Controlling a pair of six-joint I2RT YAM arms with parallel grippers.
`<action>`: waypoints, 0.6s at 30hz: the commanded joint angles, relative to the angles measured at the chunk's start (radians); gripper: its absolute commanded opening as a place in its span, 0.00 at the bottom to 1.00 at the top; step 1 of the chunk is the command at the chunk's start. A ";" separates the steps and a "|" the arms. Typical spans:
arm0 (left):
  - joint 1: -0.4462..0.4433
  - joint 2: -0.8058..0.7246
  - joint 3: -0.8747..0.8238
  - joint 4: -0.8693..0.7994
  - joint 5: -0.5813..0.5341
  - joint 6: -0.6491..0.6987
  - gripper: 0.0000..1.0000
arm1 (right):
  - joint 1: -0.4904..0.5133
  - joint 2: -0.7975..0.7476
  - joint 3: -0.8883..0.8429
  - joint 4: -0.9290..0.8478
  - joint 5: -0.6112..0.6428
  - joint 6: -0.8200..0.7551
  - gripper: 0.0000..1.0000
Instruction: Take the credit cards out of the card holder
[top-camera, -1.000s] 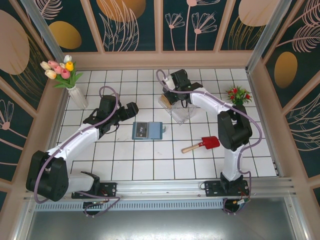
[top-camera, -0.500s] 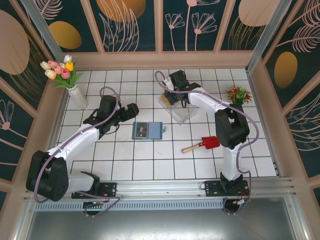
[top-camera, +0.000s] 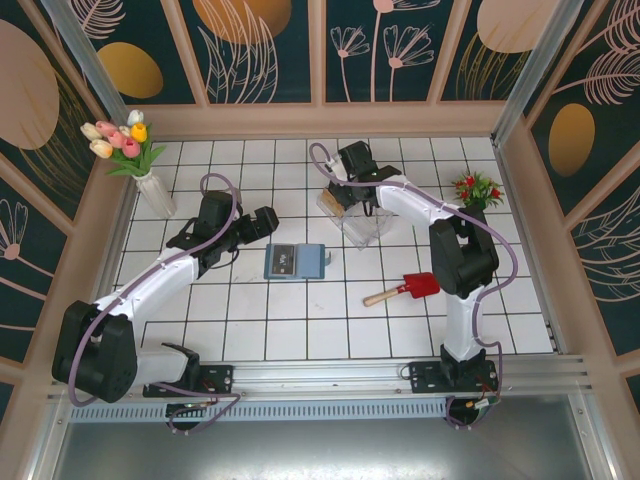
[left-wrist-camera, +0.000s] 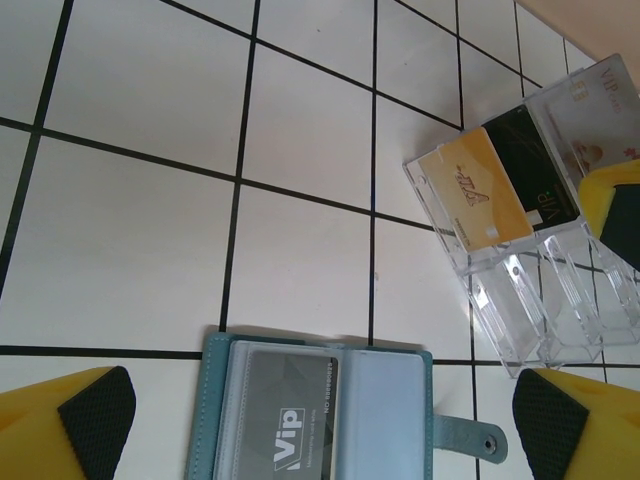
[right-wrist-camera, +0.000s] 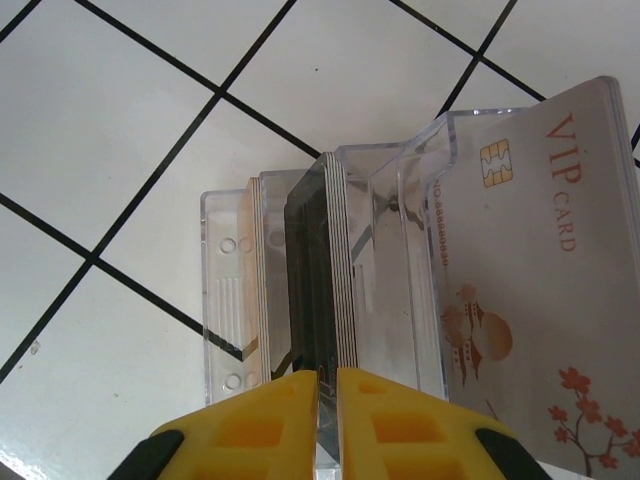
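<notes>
On the table (top-camera: 250, 330), top view, the card holder (top-camera: 295, 261) lies open, with the right gripper (top-camera: 343, 196) at the clear box (top-camera: 358, 222). In the left wrist view, the left gripper (left-wrist-camera: 320, 415) hovers with jaws wide over the pocketed grey card (left-wrist-camera: 283, 420), waiting still while the right one works at the clear box. In the right wrist view, the jaws stand a slit apart at the boxed dark card (right-wrist-camera: 305, 280); I cannot tell whether they grip it.

**Blue, Grey, Gold**

The card holder (left-wrist-camera: 380, 420) is slate-blue, its grey card (left-wrist-camera: 280, 415) lettered white. The clear box (left-wrist-camera: 560, 310) shows a gold card (left-wrist-camera: 478, 190), a black card (left-wrist-camera: 535, 165) and a white card (right-wrist-camera: 530, 260) with red blossoms. The table (left-wrist-camera: 130, 230) is white-tiled, black-lined.
</notes>
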 joint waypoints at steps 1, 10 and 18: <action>0.009 0.012 -0.010 0.004 0.014 0.018 0.98 | 0.020 -0.011 0.048 -0.042 0.011 0.048 0.18; 0.009 0.016 -0.026 -0.036 0.046 0.032 0.93 | 0.083 -0.233 -0.098 0.054 -0.133 0.389 0.37; 0.007 0.069 -0.038 -0.056 0.087 0.016 0.72 | 0.206 -0.349 -0.323 0.227 -0.195 0.795 0.45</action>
